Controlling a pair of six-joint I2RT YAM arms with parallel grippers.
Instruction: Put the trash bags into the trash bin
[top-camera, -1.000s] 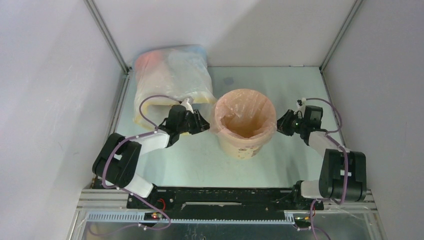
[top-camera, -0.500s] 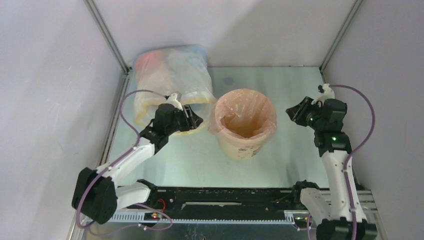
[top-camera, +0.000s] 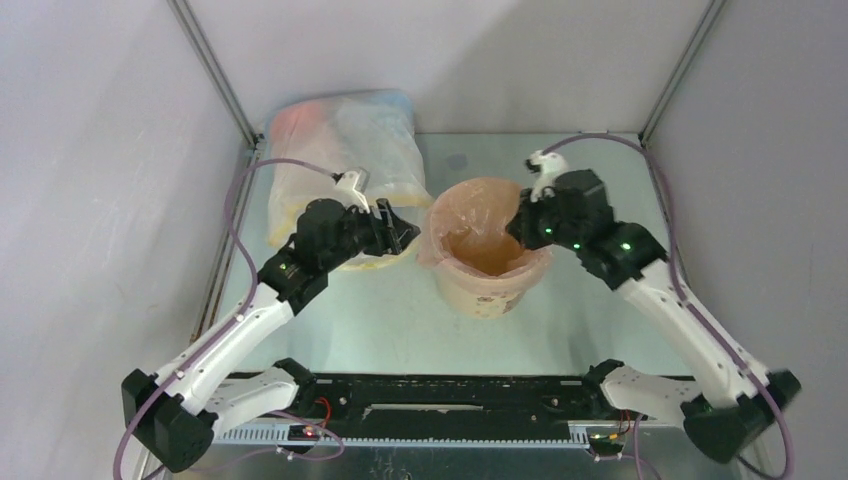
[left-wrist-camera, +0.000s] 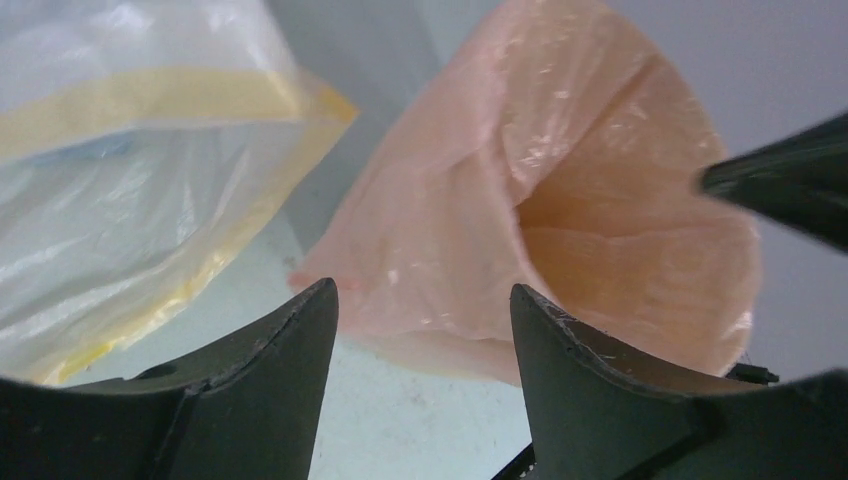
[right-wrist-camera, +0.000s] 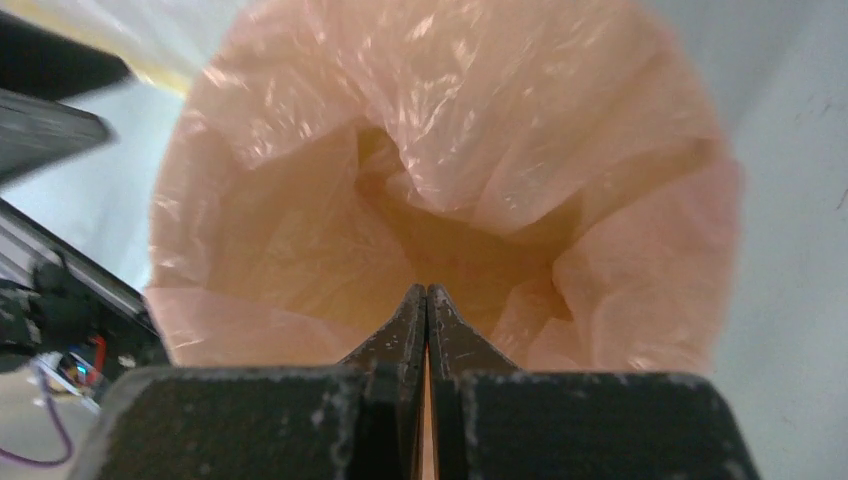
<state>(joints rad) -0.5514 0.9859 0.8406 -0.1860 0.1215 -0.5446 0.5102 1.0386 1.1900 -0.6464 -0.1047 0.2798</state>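
thin, crinkly, translucent pale-pink plastic bag (top-camera: 478, 200) sits in the round, tapered tan paper bucket (top-camera: 485, 298), centre of the top view. The film lines the inside and folds out over the rim. It's glossy and creased, and it bunches into pleats deep inside in the right wrist view. There's dark print on the bucket's near wall, too small to read.

left gripper (top-camera: 404, 236): jaws well apart, nothing between them. Tips are just left of the bucket rim, pointing at the folded-over film; can't tell if they touch it. In the left wrist view, the dark matte fingers (left-wrist-camera: 270, 390) frame the bag's outer skirt.

right gripper (top-camera: 517, 228): jaws pressed flat together over the right side of the bucket mouth, tips aimed into the liner. No film visibly pinched.

big clear whitish plastic sack with a yellow hem (top-camera: 340, 150) lies upper left against the back corner, its hem right by the left gripper.

Surface is a smooth pale grey-green table top (top-camera: 580, 330). Plain white wall panels, aluminium posts (top-camera: 212, 75) at the back corners, black rail (top-camera: 450, 392) along the bottom.
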